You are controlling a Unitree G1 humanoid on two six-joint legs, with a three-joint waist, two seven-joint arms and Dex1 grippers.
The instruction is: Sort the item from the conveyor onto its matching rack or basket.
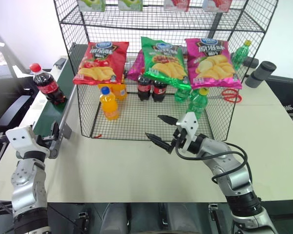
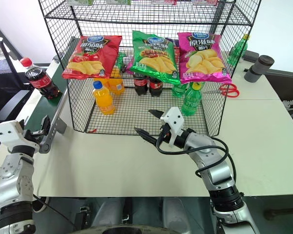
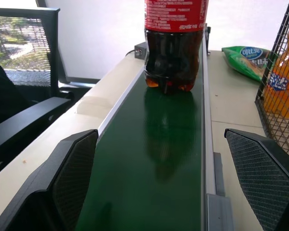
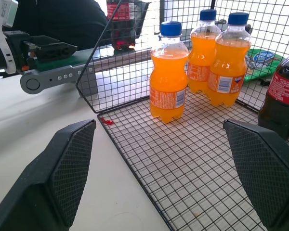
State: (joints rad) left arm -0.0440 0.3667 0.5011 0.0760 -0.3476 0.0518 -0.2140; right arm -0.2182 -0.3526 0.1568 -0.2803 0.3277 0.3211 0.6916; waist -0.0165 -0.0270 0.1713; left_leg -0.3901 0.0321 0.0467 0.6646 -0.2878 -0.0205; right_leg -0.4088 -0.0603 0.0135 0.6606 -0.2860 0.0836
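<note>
1. The left gripper (image 1: 52,132) is level and spread wide at the conveyor (image 3: 173,159) end, empty.
2. The cola bottle (image 1: 47,85) stands upright farther along the belt, untouched.
3. The right gripper (image 1: 161,129), fingers apart, hovers at the wire rack (image 1: 151,119) front edge.

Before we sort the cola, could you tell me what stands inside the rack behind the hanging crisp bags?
On the rack floor: orange drink bottles, two colas and green bottles. The crisp bags cover some of their tops and anything farther back.
</note>
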